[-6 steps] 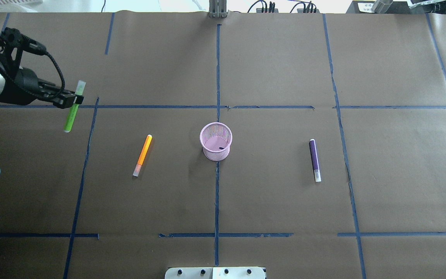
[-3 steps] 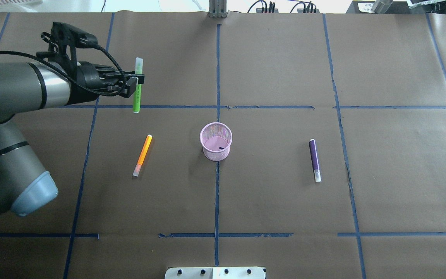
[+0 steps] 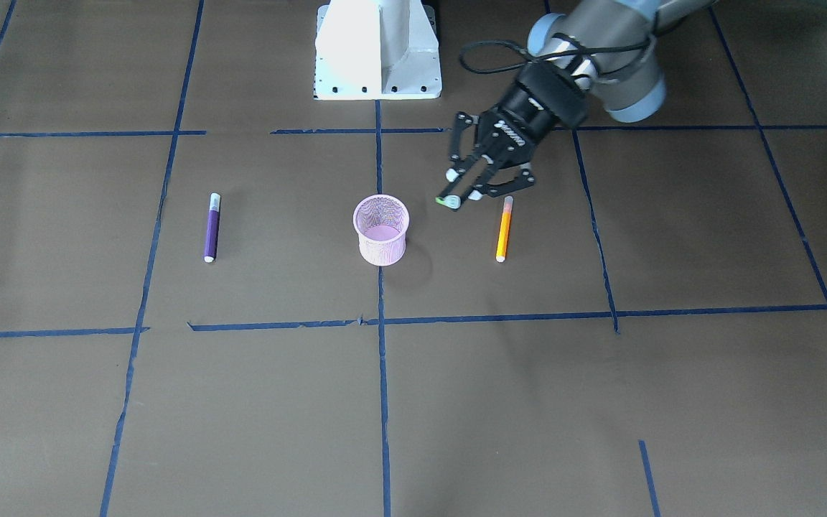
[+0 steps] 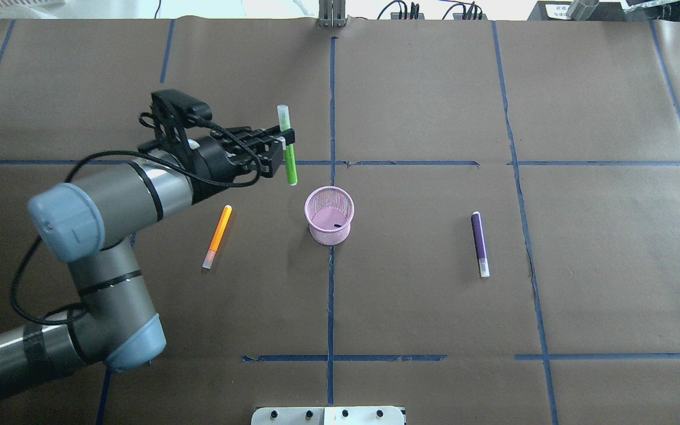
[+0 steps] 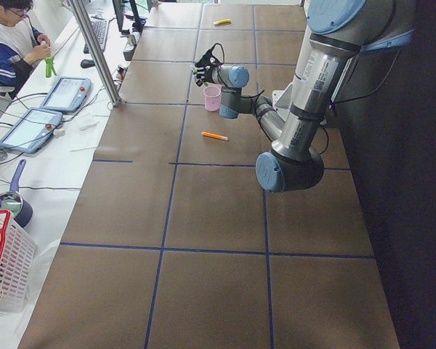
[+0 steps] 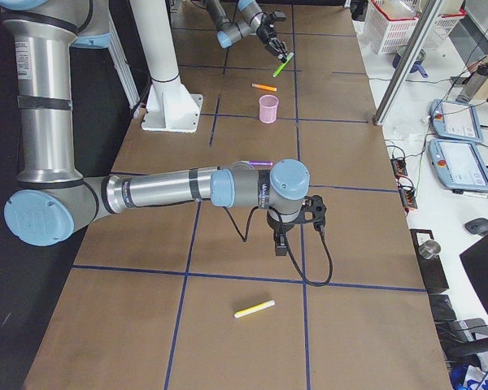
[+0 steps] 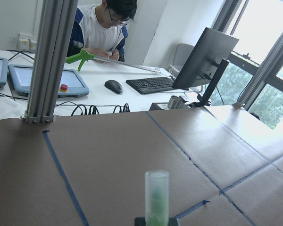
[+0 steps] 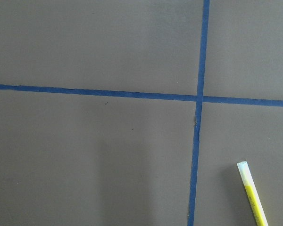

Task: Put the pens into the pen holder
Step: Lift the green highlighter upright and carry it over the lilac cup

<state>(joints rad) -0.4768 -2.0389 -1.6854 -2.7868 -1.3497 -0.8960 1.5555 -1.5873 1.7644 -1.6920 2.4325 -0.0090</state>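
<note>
The paper-covered table (image 4: 434, 319) carries all items. The left gripper (image 4: 285, 144) is held in the air, its jaws clamped on the green pen (image 4: 289, 160) just under the pale cap, so that most of the barrel hangs below the jaws, somewhat tilted. The right gripper (image 6: 281, 244) is seen low over the table from the side only; its jaws are released. The pen holder (image 4: 329, 235) stands upright below the left jaws and off to their right, near but not yet beneath them. The orange pen (image 4: 218, 236) lies flat below and left of those jaws, the purple pen (image 4: 480, 243) well beyond the holder on their right, and the yellow pen (image 8: 253, 194) just beside the right jaws. Risks judged: with the grip so high, the barrel may swing; a tilted tip may strike the rim and tip the light mesh cup; a release short of the mouth drops the pen outside.
</note>
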